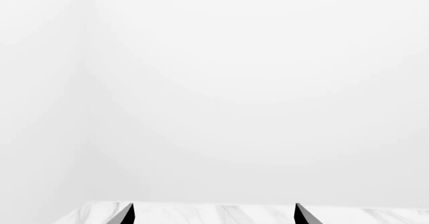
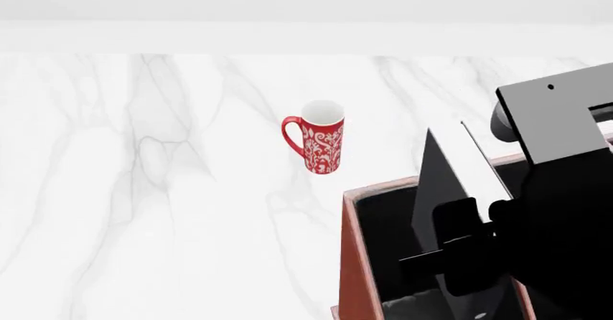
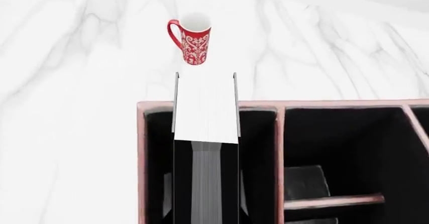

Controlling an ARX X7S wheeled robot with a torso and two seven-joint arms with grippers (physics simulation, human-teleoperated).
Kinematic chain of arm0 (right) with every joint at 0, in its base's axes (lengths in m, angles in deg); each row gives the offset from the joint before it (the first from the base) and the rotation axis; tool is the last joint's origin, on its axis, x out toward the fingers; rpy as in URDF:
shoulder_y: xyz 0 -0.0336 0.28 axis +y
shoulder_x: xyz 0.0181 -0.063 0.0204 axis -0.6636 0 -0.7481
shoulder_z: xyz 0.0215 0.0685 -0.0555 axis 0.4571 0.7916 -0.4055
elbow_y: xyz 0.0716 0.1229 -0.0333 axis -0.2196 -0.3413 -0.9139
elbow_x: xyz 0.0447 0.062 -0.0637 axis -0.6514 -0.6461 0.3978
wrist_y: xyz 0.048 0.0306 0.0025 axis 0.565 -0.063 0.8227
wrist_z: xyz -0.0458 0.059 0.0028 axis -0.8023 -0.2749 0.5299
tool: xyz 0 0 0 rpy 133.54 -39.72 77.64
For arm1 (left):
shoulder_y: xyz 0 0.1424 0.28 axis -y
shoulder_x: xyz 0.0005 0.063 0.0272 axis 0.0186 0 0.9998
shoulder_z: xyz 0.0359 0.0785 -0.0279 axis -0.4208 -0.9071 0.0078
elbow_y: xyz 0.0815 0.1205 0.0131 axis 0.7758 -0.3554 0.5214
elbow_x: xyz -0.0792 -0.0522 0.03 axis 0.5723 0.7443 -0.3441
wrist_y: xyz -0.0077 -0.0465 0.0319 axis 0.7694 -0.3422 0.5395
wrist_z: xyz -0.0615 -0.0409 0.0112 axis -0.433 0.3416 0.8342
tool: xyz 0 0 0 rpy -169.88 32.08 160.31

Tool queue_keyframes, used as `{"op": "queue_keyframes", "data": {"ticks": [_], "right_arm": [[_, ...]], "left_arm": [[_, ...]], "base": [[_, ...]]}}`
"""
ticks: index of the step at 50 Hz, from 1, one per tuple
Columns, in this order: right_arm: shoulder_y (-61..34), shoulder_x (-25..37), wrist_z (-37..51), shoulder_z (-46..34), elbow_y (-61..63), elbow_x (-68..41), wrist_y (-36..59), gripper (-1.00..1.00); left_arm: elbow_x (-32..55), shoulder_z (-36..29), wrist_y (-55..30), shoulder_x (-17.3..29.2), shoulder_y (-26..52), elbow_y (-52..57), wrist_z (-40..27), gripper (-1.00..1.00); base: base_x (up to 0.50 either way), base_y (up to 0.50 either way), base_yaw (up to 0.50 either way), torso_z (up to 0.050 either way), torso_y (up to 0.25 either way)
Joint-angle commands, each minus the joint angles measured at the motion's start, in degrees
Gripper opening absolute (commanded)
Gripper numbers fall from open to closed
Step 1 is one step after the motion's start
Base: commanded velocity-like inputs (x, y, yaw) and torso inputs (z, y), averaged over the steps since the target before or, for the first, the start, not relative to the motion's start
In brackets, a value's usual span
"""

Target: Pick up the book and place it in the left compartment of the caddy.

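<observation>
The black book [image 2: 438, 184] with white page edges [image 3: 205, 108] stands on end, slightly tilted, and my right gripper [image 2: 469, 257] is shut on it. It sits in the caddy's [image 2: 349, 262] left compartment [image 3: 156, 158], between the outer wall and the first divider [image 3: 279, 153]. Its upper part rises above the reddish-brown rim [image 3: 335, 104]. Whether its bottom edge touches the floor is hidden. The right gripper [image 3: 206, 216] shows only as dark shapes beside the covers. My left gripper [image 1: 214, 216] is open with nothing between its tips, over the marble table edge, and is out of the head view.
A red patterned mug [image 2: 316, 145] stands on the white marble table [image 2: 143, 191] just beyond the caddy's far left corner, and it also shows in the right wrist view [image 3: 193, 39]. Smaller split sections [image 3: 335, 153] lie right of the divider. A pale wall lies behind.
</observation>
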Motion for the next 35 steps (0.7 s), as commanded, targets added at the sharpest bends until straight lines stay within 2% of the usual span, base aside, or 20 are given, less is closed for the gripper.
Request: {"op": "queue_keyframes", "data": {"ticks": [1,35], "right_arm": [[1.96,-0.39,-3.75,2.28,1.10,6.23,-0.07,-1.00],[8.94,-1.86,-11.95,2.09,0.88,17.06,-2.63,-1.00]], "left_arm": [[0.10,-0.07,0.26,0.10,-0.14,-0.06,-0.06,1.00],[0.36,-0.04,0.70,0.51,-0.43,-0.04,-0.50,1.00]], "base": [[0.00,0.00,0.00,0.000,0.000],[0.00,0.00,0.00,0.000,0.001]]}}
